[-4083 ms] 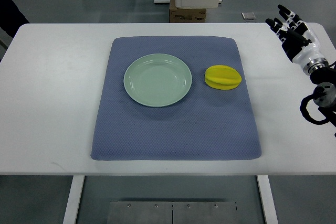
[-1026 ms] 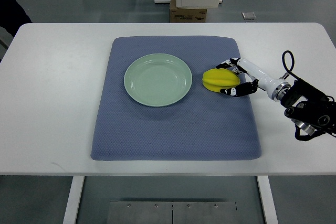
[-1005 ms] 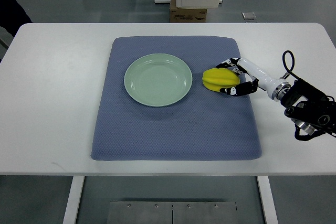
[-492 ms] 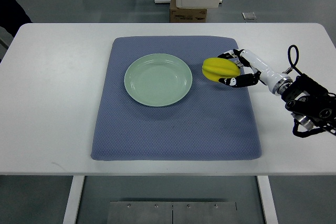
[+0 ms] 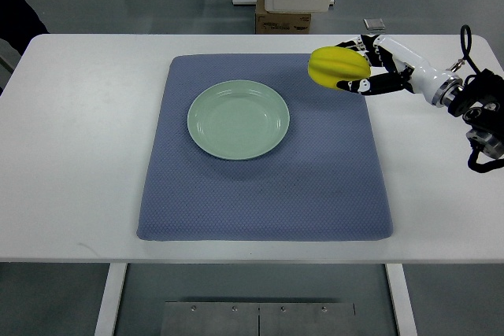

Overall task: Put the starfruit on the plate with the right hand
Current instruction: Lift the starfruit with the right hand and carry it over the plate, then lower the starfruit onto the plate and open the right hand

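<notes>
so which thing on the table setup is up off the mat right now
The yellow starfruit, gripped in the right hand near the mat's far right corner. The green plate lies flat on the mat, empty.

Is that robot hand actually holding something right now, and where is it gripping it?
Yes: the right hand holds the yellow starfruit, its fingers wrapped around the fruit's right end.

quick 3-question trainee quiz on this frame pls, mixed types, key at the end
1. True or false: the starfruit lies on the plate.
2. Which hand grips the starfruit? A) left B) right
3. Fill in: the plate sits on a blue ___.

Key: 1 false, the plate is bare and the fruit is held up over the mat's far right corner. 2 B. 3 mat.
</notes>
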